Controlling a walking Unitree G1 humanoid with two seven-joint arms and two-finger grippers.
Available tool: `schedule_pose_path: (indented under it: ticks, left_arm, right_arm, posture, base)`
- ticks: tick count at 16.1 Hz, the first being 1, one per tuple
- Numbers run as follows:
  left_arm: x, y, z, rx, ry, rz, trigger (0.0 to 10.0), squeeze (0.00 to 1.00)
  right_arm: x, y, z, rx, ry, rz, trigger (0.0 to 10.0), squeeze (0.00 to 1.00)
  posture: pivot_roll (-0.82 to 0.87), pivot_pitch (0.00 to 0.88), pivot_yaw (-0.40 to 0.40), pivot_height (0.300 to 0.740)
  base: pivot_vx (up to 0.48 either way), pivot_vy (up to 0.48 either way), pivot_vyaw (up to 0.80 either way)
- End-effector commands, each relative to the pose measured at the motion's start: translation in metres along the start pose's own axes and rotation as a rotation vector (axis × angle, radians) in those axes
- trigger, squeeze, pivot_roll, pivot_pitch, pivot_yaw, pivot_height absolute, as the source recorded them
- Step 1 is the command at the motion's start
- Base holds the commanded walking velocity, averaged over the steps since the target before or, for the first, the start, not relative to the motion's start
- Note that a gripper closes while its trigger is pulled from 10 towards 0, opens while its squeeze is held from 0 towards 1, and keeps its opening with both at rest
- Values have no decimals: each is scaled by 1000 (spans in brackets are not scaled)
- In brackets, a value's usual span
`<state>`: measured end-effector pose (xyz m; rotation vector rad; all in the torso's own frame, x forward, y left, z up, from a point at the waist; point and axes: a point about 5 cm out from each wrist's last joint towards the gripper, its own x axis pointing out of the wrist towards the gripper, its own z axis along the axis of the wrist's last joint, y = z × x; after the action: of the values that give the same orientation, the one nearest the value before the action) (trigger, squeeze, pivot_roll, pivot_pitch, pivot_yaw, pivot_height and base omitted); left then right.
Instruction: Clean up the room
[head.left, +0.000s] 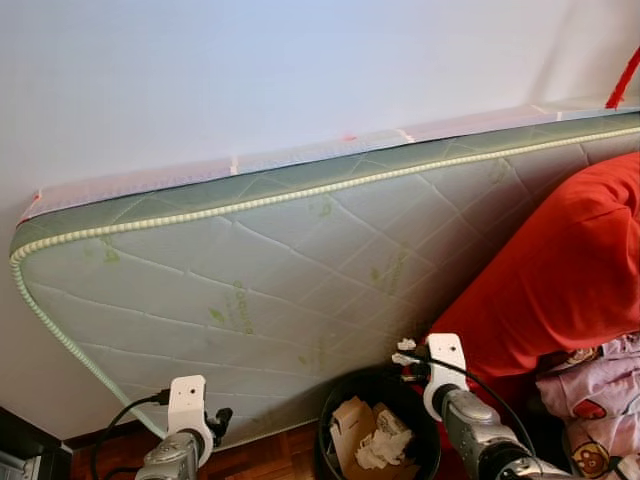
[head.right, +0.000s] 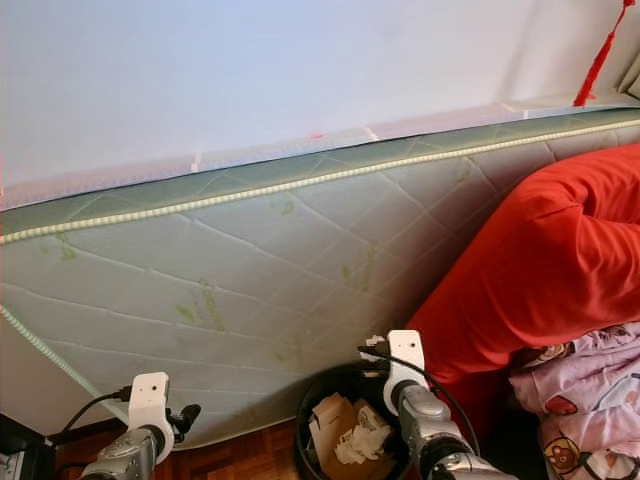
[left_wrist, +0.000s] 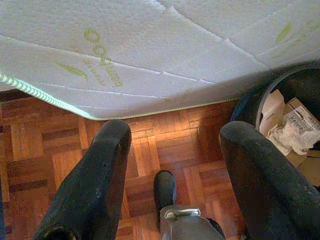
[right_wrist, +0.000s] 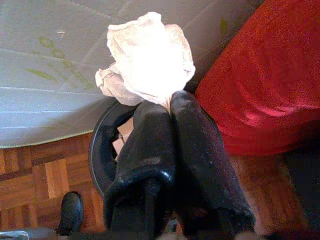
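Silver arms, white wrist brackets, black cables

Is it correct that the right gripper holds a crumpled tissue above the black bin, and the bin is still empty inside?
Not fully. The right gripper does hold the crumpled tissue above the black bin, but the bin is not empty. The left eye view shows cardboard pieces and crumpled paper already inside it.

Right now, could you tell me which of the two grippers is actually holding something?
The right gripper, above the black bin, pinches a crumpled white tissue; the left gripper is open and empty.
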<state>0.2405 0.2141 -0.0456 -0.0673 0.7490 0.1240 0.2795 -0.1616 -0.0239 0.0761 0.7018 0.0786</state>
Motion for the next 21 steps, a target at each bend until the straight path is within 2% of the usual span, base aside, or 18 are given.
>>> schedule_pose_path:
  ticks: [1, 4, 10, 13, 14, 15, 16, 21]
  left_arm:
    - [0, -1, -3, -4, 12, -2, 10000, 0]
    - [0, -1, -3, -4, 12, -3, 10000, 0]
    - [0, -1, -3, -4, 14, -2, 10000, 0]
    - [0, -1, -3, -4, 13, -2, 10000, 0]
    - [0, -1, -3, -4, 13, -2, 10000, 0]
    - [0, 0, -3, -4, 13, -2, 10000, 0]
    - [0, 0, -3, -4, 13, -3, 10000, 0]
    - [0, 0, -3, -2, 14, -2, 10000, 0]
  right_arm:
    - [0, -1, 3, 21, -12, -6, 10000, 0]
    - [-1, 3, -5, 18, -10, -12, 10000, 0]
    - [-3, -6, -12, -5, 26, -97, 10000, 0]
    - [-2, -5, -11, 13, 10, -95, 10000, 0]
    - [-2, -5, -10, 24, 1, -100, 10000, 227]
    - [-3, -6, -10, 28, -1, -102, 10000, 816]
    - [-3, -6, -11, 23, 1, -105, 10000, 1000]
    - [-3, -7, -12, 40, -3, -109, 10000, 1000]
  posture:
    - [123, 0, -20, 740]
    - [123, 0, -20, 740]
    - [124, 0, -22, 740]
    - [125, 0, -21, 740]
    - [125, 0, -21, 740]
    - [124, 0, -20, 740]
    - [124, 0, -20, 740]
    - [125, 0, -21, 740]
  base:
    - [0, 0, 0]
    - [0, 0, 0]
    - [0, 0, 0]
    - [0, 0, 0]
    - [0, 0, 0]
    - [0, 0, 0]
    - [0, 0, 0]
    - [0, 0, 0]
